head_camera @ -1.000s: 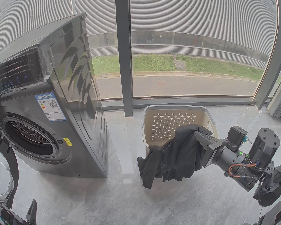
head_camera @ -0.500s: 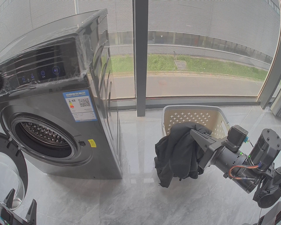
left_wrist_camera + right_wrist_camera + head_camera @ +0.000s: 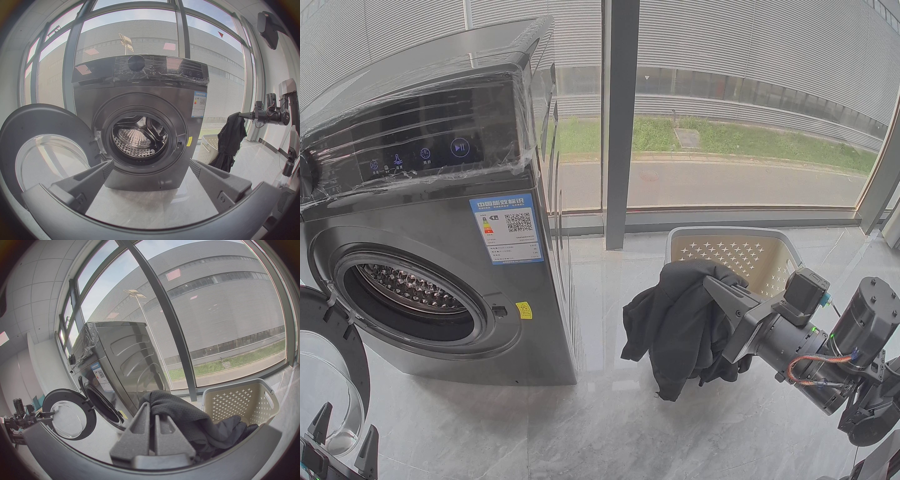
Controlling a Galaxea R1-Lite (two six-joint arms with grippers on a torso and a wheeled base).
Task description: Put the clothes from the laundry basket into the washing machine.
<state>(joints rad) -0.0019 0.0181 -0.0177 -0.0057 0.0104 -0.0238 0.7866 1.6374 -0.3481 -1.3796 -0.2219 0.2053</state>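
The grey washing machine stands at the left with its round door swung open and the steel drum exposed. A cream laundry basket sits on the floor by the window. My right gripper is shut on a black garment, which hangs in the air in front of the basket's left corner and clear of the floor. The right wrist view has the cloth pinched between the fingers. My left gripper is open and empty, low in front of the drum.
A dark window pillar rises behind, between machine and basket. Bare grey marble floor lies between the machine's front and the hanging garment. The open door juts out on the machine's left side.
The head camera has moved left, so the machine and basket slid right. The black garment still hangs in front of the basket, now further toward its left corner, nearer the machine.
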